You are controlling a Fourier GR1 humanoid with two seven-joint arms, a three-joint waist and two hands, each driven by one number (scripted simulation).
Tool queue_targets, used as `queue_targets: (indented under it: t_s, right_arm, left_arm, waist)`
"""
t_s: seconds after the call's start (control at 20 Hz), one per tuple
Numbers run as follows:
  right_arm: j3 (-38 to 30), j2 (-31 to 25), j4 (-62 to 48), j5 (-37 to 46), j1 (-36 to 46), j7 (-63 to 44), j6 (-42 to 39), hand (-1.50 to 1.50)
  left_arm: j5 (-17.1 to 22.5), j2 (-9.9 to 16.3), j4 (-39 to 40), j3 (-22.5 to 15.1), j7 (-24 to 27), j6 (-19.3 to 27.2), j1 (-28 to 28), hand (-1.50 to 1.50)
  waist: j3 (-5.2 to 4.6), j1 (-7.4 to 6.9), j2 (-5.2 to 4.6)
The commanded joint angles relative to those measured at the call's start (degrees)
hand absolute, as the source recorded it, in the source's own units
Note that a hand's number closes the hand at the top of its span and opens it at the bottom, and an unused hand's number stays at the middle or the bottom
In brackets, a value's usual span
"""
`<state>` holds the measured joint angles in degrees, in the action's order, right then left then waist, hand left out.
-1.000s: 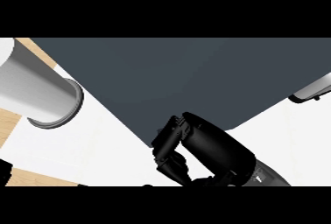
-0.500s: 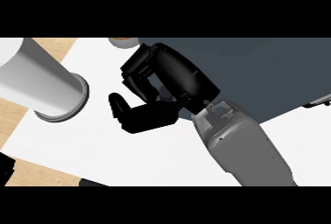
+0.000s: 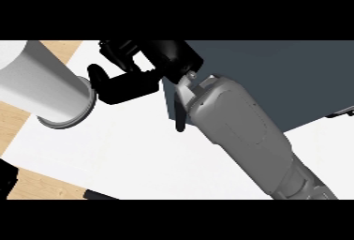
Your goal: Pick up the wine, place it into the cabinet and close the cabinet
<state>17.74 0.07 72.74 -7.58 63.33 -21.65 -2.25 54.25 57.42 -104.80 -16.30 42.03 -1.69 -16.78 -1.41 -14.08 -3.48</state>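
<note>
My right hand (image 3: 169,56) is at the top middle of the head view. Its grey forearm (image 3: 235,126) rises from the lower right. The thumb (image 3: 124,89) sticks out to the left and the fingers (image 3: 123,49) are loosely bent, with nothing between them. The hand lies over the left edge of a dark grey panel (image 3: 290,79) that fills the upper right, and over a white surface (image 3: 131,145). No wine bottle shows. Part of my left hand shows at the lower left edge.
A large white cylinder (image 3: 41,89) with a grey rim lies at the left, close to the thumb. Light wood (image 3: 17,126) shows at the left edge and lower left. A small light-coloured object (image 3: 343,112) peeks in at the right edge.
My right hand and forearm have moved up and to the left, from the lower middle to the top of the view. The thumb now lies close to the white cylinder.
</note>
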Motion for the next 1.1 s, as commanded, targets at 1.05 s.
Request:
queue_targets:
  t_s: [1.05]
  right_arm:
    - [-3.47, -7.59, -20.67, -9.95, 1.74, 10.46, 3.11, 1.5]
  left_arm:
    - [-0.14, -1.68, 1.49, 0.54, 0.82, 1.19, -1.29, 1.5]
  waist:
    - [1.22, 6.36, -1.57]
